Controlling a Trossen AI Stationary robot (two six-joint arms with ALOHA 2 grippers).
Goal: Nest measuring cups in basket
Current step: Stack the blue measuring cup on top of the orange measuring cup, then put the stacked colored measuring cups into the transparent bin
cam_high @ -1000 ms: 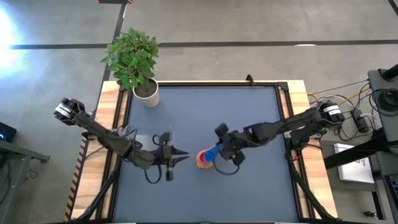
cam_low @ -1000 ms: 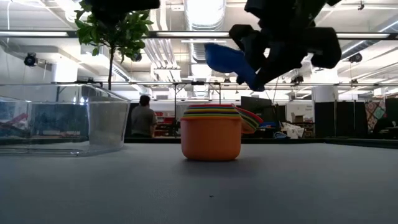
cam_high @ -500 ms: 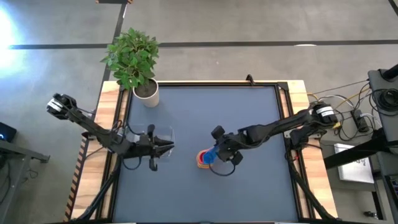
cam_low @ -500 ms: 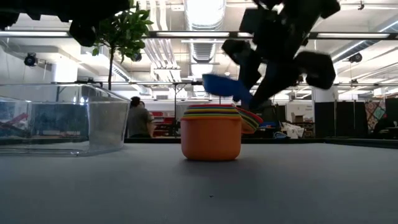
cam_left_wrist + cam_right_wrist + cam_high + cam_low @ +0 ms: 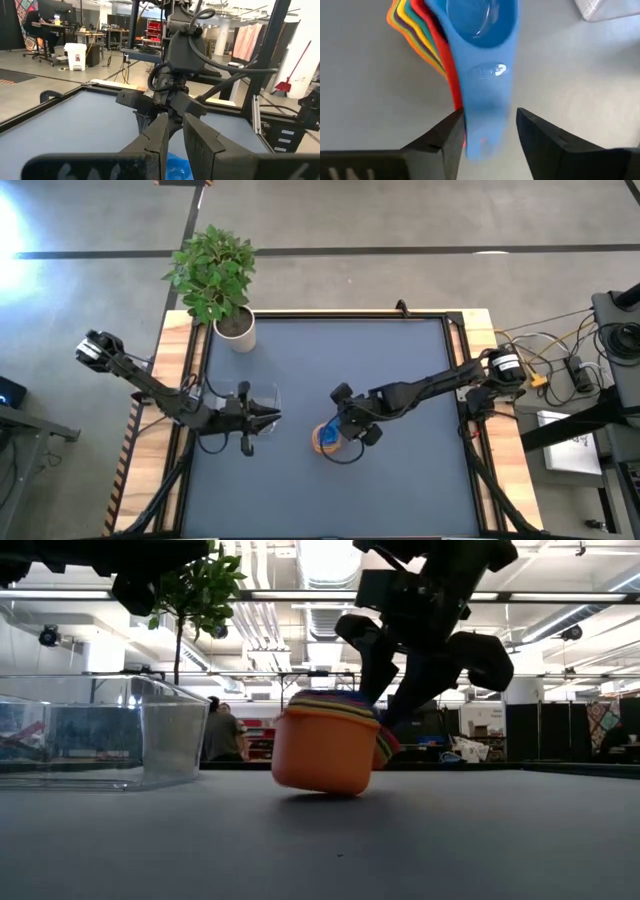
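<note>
The nested stack of measuring cups (image 5: pixel 326 745) sits mid-table, orange one on the outside, and it's tipped, one edge of its base lifted off the table (image 5: pixel 300 350). The blue cup (image 5: pixel 482 30) is the top one in the stack, its flat handle fanned out over the red, orange and yellow handles (wrist view shows that nicely). The right gripper (image 5: pixel 487 132) is right over the stack w/ its jaws apart, one on each side of the blue handle, not squeezing it afaict. The basket (image 5: pixel 95 730) stands off toward the left side of the table, apart from the stack. The left gripper (image 5: pixel 268 416) hangs over the basket, jaws nearly together w/ only a thin gap, holding nothing. Potted plant (image 5: pixel 215 275) sits at the far left corner.
</note>
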